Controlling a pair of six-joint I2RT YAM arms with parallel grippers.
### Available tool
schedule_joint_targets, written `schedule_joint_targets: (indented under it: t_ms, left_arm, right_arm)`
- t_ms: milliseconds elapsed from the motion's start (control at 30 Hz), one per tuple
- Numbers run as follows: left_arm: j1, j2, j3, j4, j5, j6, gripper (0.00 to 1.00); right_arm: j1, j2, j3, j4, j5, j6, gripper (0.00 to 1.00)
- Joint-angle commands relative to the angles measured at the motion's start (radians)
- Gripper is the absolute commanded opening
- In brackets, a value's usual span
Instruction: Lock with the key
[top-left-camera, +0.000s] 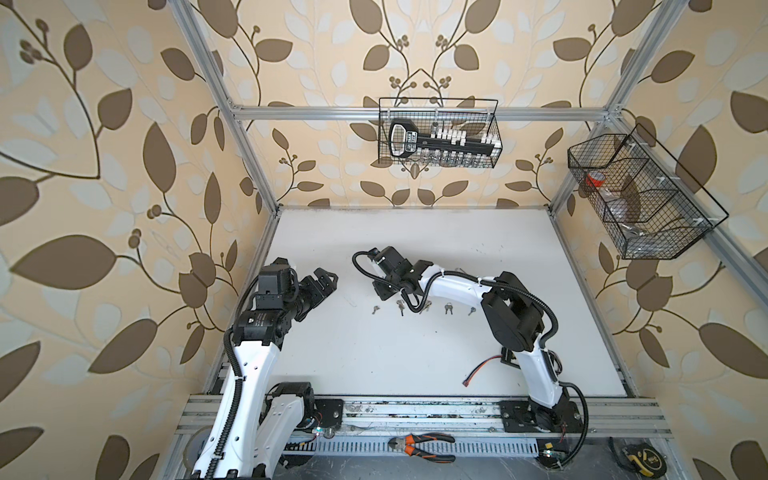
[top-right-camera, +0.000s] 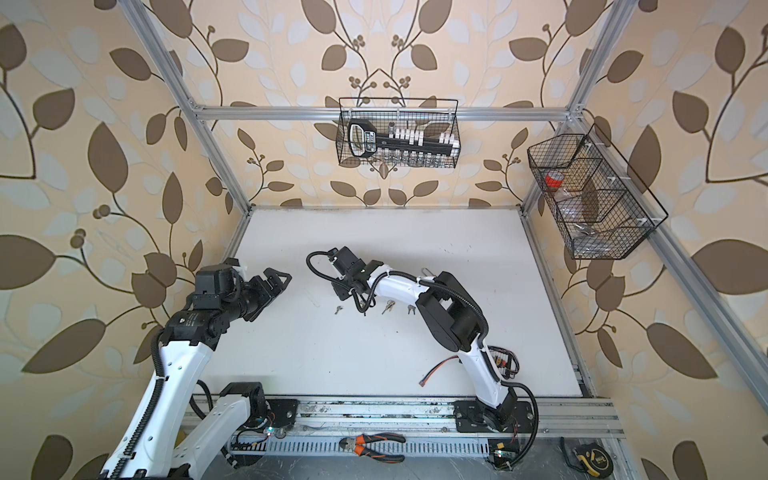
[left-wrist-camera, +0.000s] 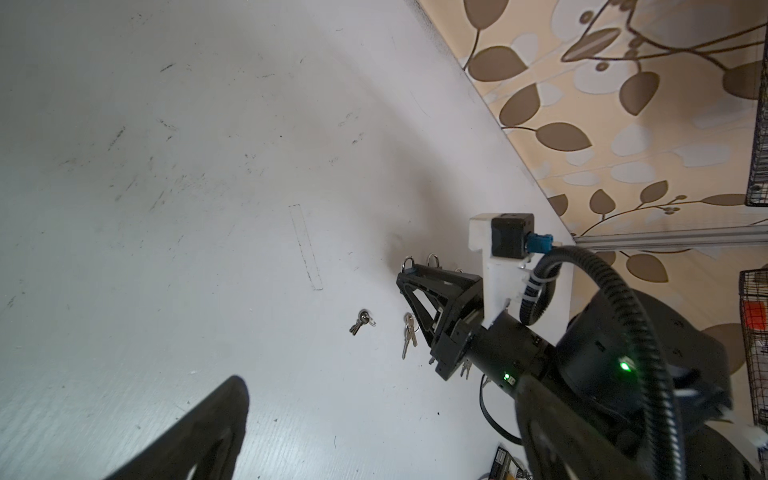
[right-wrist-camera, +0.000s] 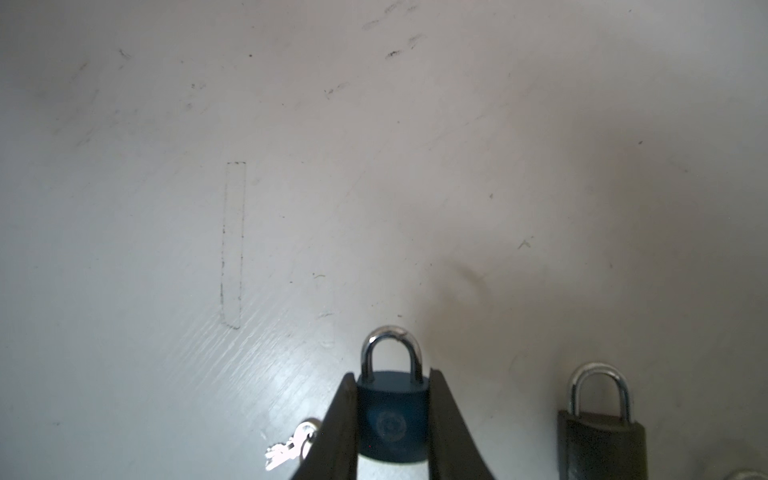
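My right gripper (right-wrist-camera: 392, 374) is shut on the body of a blue padlock (right-wrist-camera: 392, 415) that is just above the white table (top-left-camera: 415, 357); its silver shackle points away past the fingertips. A second, dark padlock (right-wrist-camera: 598, 436) stands just beside it. Several small key bunches lie in a row on the table, one (right-wrist-camera: 291, 451) right beside the right gripper's finger, others (top-left-camera: 376, 308) (top-left-camera: 448, 308) along the row. In both top views my left gripper (top-left-camera: 328, 282) (top-right-camera: 280, 280) hovers open and empty left of the keys.
A wire basket (top-left-camera: 438, 133) with a socket set hangs on the back wall, and another basket (top-left-camera: 640, 195) on the right wall. A red-black cable (top-left-camera: 484, 368) lies near the right arm's base. Pliers (top-left-camera: 424, 444) and a tape measure (top-left-camera: 640, 457) sit on the front rail.
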Motion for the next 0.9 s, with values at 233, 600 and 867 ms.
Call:
schedule_joint_targets:
  t_ms: [233,600,867]
  left_arm:
    - [0.015,-0.023,0.002,-0.009,0.03,0.024,0.99]
    - [0.018,-0.023,0.002,-0.007,0.035,0.023,0.99]
    - [0.019,-0.029,0.0,-0.005,0.04,0.021,0.99]
  right_arm:
    - [-0.021,0.136,0.189,-0.153,0.026,-0.063,0.03]
    - [-0.032,0.194,0.242,-0.189,0.011,-0.068,0.04]
    - [-0.038,0.207,0.246,-0.194,-0.005,-0.069,0.15]
